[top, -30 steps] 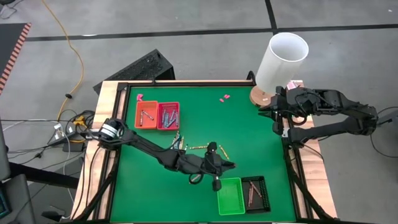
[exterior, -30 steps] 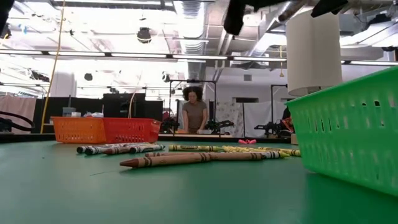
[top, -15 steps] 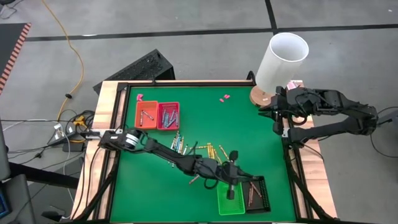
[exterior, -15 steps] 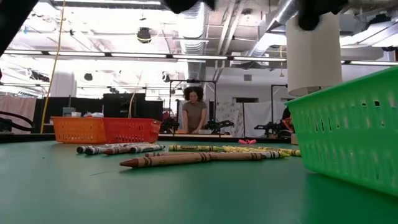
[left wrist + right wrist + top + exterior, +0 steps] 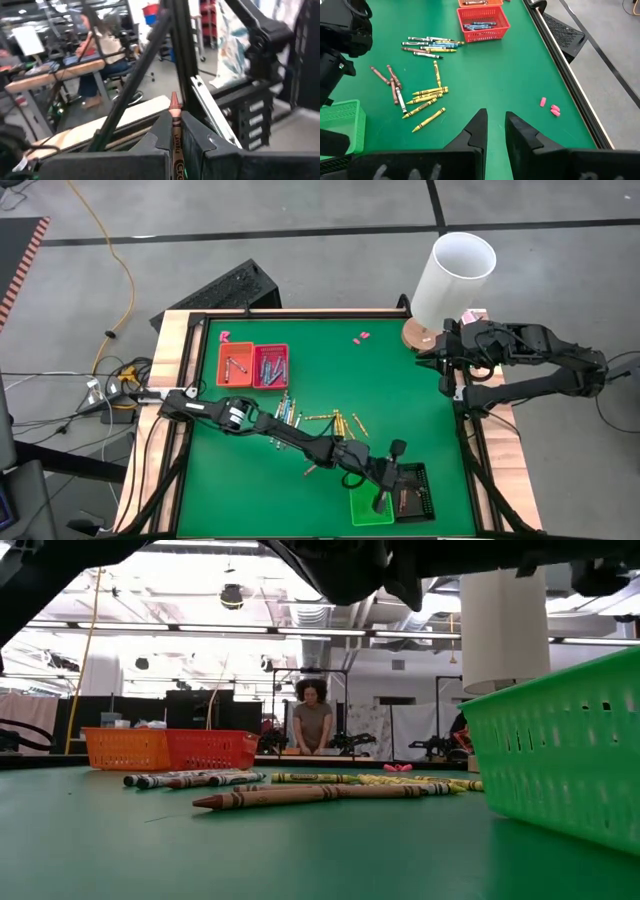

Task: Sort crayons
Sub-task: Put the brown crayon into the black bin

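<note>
Crayons (image 5: 300,418): loose scatter of thin paper-wrapped sticks at mid-surface, yellow ones (image 5: 425,98) fanned together, grey and blue ones nearer the red tray; exact count hard to make out.
Held crayon (image 5: 175,137): brown-red, pointed tip exposed, lower end cut off by the frame; pinched between the closed fingers of the left tool (image 5: 176,150).
Left tool, overhead (image 5: 392,480): above the join of green tray and black tray; fingers themselves hidden by the arm in that view.
Green tray (image 5: 366,502): perforated plastic basket, partly covered by the arm; contents not visible.
Black tray (image 5: 414,490): mesh-walled, holds several brown-red sticks.
Orange tray (image 5: 236,364): holds a few sticks, colours unclear.
Red tray (image 5: 271,366): touching the orange tray, holds grey and blue sticks.
Right tool (image 5: 493,131): parked at the surface's far right edge, fingers slightly apart, gripping nothing.
White cylinder (image 5: 452,277): tall, open-topped, on a round wooden base.
Pink scraps (image 5: 549,107): 3 small pieces near the rim.
Surface (image 5: 400,390): green, matte, wood-framed.
</note>
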Robot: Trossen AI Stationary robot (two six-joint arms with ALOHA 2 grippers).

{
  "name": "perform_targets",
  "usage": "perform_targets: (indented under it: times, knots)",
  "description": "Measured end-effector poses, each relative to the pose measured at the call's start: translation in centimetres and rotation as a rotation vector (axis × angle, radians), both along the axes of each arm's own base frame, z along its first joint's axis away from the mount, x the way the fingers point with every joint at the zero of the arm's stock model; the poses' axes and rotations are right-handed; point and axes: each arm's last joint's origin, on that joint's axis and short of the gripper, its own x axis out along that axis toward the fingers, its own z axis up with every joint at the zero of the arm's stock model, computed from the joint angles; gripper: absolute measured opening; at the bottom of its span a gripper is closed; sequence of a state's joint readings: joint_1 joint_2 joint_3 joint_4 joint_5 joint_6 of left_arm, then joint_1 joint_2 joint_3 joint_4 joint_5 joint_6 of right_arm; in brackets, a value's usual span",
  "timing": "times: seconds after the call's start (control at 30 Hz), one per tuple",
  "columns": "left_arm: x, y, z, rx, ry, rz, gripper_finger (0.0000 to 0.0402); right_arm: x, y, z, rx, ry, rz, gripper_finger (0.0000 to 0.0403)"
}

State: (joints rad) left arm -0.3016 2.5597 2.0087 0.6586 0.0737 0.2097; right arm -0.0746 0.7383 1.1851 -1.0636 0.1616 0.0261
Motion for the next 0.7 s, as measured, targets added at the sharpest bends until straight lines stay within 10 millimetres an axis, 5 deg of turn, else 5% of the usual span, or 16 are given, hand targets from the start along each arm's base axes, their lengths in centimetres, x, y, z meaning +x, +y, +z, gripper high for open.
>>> perform_targets:
  times: [0.53, 0.7]
  knots:
    - [0.2, 0.6, -1.7, 0.362, 0.051, -0.086, 0.0002, 0.0, 0.0, 0.0, 0.0, -0.001, 0.0, 0.0068]
    - [0.1, 0.5, -1.6, 0.36, 0.036, -0.129, 0.0002, 0.0, 0.0, 0.0, 0.0, -0.002, 0.0, 0.0068]
